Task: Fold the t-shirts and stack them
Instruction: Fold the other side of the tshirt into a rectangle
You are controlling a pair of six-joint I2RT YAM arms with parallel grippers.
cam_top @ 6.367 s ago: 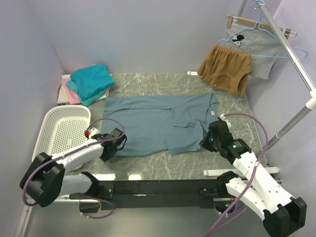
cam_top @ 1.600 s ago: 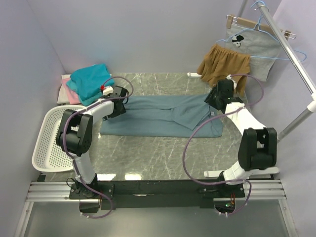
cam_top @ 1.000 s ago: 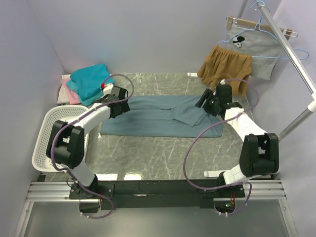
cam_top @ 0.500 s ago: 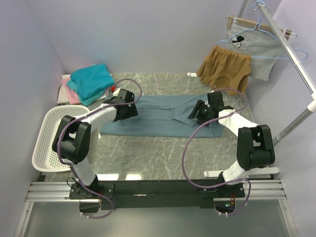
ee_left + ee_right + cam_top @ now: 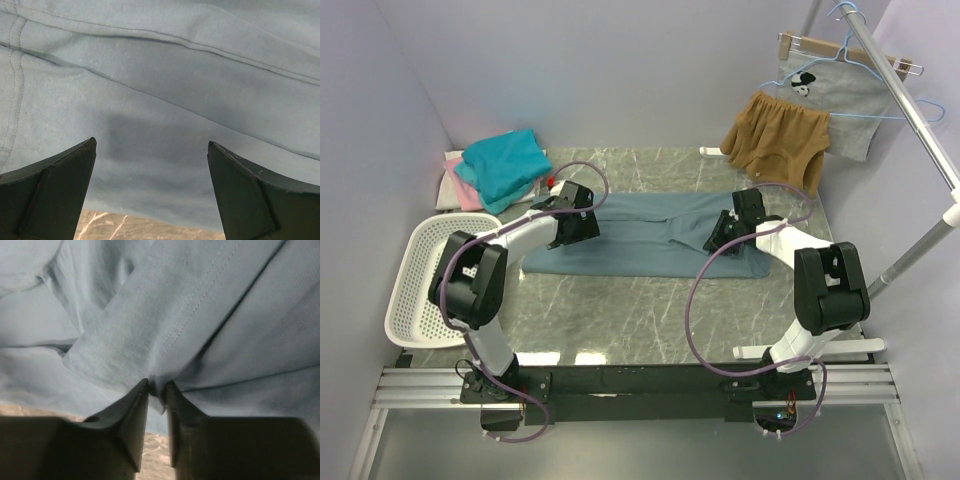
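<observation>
The grey-blue t-shirt [image 5: 640, 245] lies long left-to-right, its right-end fold pinched by the right gripper [image 5: 157, 387], the left gripper [image 5: 151, 145] spread wide over its left end.

Even soft light, blurred wrist foregrounds

We log bare grey-green marble tabletop [image 5: 640, 310] across the lower centre of the top view, passable below the long dusty grey-blue cotton tee [image 5: 640, 240]. A narrower bare strip lies above the tee.

- Left edge: white perforated plastic basket [image 5: 420, 290].
- Upper left: folded teal-topped stack of tees [image 5: 500, 165].
- Upper right: hanging mustard-brown shorts [image 5: 775, 135] and slanted metal rail [image 5: 910, 110] crowd the corner.
</observation>
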